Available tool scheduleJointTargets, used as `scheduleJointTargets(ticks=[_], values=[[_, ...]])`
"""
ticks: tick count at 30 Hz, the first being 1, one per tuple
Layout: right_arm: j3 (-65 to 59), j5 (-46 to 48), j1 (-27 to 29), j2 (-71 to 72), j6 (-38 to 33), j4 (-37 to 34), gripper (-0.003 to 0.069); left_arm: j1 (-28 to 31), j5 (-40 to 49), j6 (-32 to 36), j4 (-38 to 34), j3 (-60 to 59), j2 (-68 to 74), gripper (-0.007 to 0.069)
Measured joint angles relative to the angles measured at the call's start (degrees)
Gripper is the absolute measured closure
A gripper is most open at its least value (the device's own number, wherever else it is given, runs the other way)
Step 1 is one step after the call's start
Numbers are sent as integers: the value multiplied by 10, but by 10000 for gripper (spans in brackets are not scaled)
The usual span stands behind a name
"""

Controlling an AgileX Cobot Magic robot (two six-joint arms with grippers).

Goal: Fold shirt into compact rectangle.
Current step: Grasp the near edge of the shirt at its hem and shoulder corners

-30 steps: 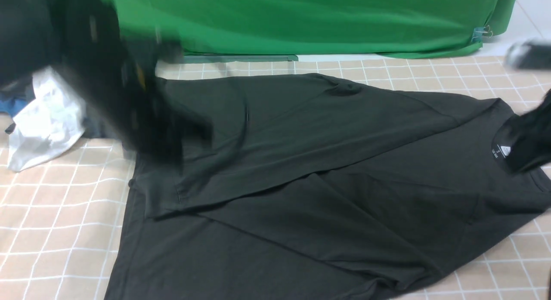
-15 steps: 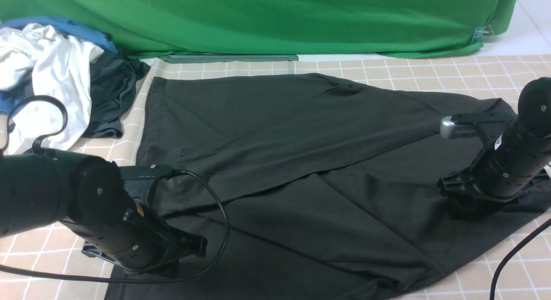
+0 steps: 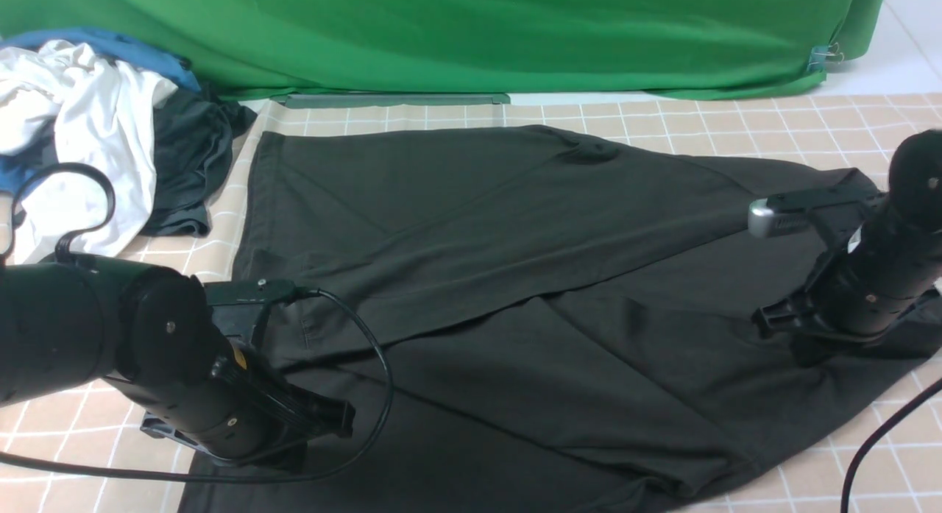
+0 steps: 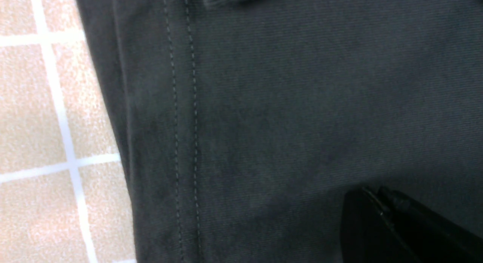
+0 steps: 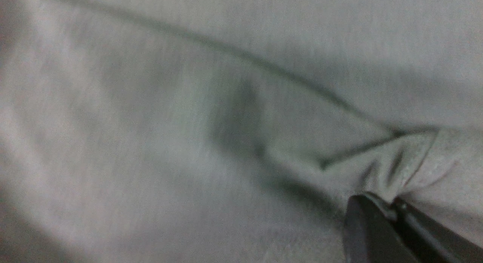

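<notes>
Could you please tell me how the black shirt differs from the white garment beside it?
The black shirt lies spread out and partly folded; the white garment is crumpled in a heap. The black shirt takes up far more room than the white garment. Both are limp cloth garments.

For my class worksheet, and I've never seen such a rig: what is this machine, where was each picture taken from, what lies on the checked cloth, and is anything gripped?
It is a robot with two arms, each ending in a two-fingered gripper. The wide picture looks forward from between them: left arm on the left, right arm on the right. The two close-ups come from cameras on the wrists. A black shirt lies spread, partly folded, on the checked cloth; a pile of other clothes sits at far left. The right gripper is shut on a puckered bit of shirt. The left gripper is shut near the stitched hem; whether it pinches fabric is unclear.
</notes>
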State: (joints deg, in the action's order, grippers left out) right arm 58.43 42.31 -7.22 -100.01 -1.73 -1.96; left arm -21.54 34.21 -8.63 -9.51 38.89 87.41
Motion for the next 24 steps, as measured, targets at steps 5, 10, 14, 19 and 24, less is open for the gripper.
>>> scheduleJointTargets(ticks=[5,10,14,19,24], values=[[0,78,0,48,-1,38,608,0,12,0,0,0,0,606],[0,125,0,51,-11,49,608,0,16,1,0,0,0,606],[0,115,0,51,-13,60,608,0,19,2,7,0,0,606],[0,55,0,51,-2,84,571,0,28,4,19,0,0,606],[12,84,0,51,28,90,349,0,44,17,19,0,0,606]])
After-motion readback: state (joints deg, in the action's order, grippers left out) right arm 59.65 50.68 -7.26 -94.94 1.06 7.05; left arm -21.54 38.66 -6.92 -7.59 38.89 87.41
